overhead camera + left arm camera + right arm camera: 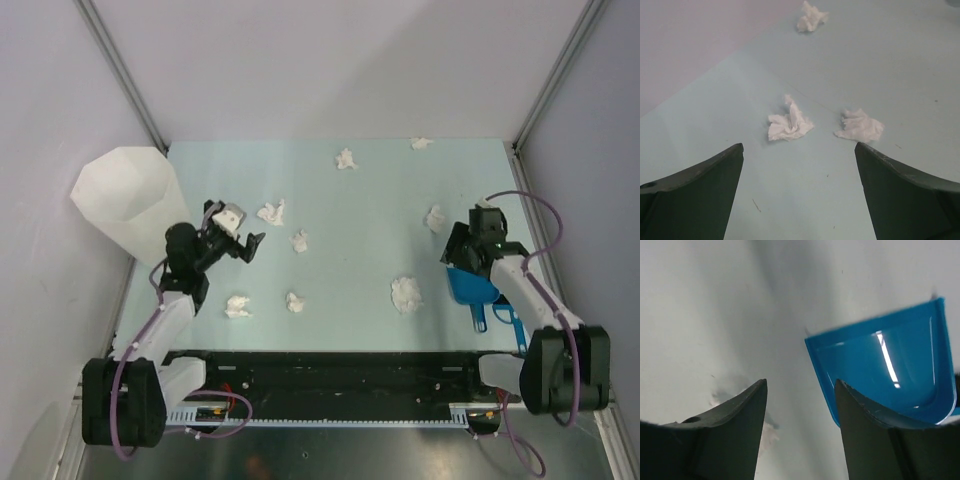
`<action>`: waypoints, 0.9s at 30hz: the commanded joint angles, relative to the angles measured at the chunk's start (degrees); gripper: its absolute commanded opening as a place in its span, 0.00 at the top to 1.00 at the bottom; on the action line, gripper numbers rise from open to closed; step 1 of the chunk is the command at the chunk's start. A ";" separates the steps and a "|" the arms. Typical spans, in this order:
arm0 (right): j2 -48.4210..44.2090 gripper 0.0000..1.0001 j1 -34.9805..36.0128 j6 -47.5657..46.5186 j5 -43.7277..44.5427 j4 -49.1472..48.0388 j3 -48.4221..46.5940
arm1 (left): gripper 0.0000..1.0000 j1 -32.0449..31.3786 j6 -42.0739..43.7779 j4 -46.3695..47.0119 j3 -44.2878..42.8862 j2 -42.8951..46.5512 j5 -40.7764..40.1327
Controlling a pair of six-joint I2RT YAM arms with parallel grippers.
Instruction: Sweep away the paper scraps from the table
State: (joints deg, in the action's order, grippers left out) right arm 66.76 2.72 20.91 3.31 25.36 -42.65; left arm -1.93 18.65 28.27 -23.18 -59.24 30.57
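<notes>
While the paper scraps (271, 212) lie strewn across the bench (360, 200), two at twelve o'clock of the left pincer (797, 147), both pincers gape empty (the right pincer (800, 382) has the blue dustpan (880, 375) at its two o'clock), so a hasty sweep could scatter such light wads.

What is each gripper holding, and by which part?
Nothing. Both the left gripper and right gripper stand open with empty gaps; the blue plastic dustpan lies beside the right one.
</notes>
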 commanded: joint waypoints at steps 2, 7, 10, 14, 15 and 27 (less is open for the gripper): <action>8.02 0.41 4.30 0.45 5.64 11.99 -5.07 | 0.04 -0.26 9.82 -32.03 -12.84 3.34 9.68; 14.71 0.47 6.33 1.33 9.34 13.83 -6.39 | 0.03 -0.35 8.68 -38.28 -14.43 6.51 11.79; 17.42 0.56 5.98 0.45 8.82 12.17 -6.74 | 0.04 -0.35 8.24 -40.14 -16.02 6.59 11.18; 20.77 0.71 5.19 -0.60 8.55 10.67 -7.36 | 0.06 -0.35 8.50 -41.80 -17.16 7.39 9.95; 21.39 0.76 5.19 -0.95 8.38 10.32 -7.36 | 0.06 -0.35 8.85 -42.76 -17.34 7.39 9.86; 7.73 1.00 5.01 2.28 7.15 11.38 -12.71 | 0.03 -0.26 8.33 -52.35 -22.08 8.35 5.73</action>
State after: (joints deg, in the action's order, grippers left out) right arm 85.49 7.60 19.97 10.07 36.62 -49.76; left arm -2.02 26.50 -19.18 -40.86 -52.45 37.26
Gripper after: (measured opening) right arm 0.018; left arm 0.964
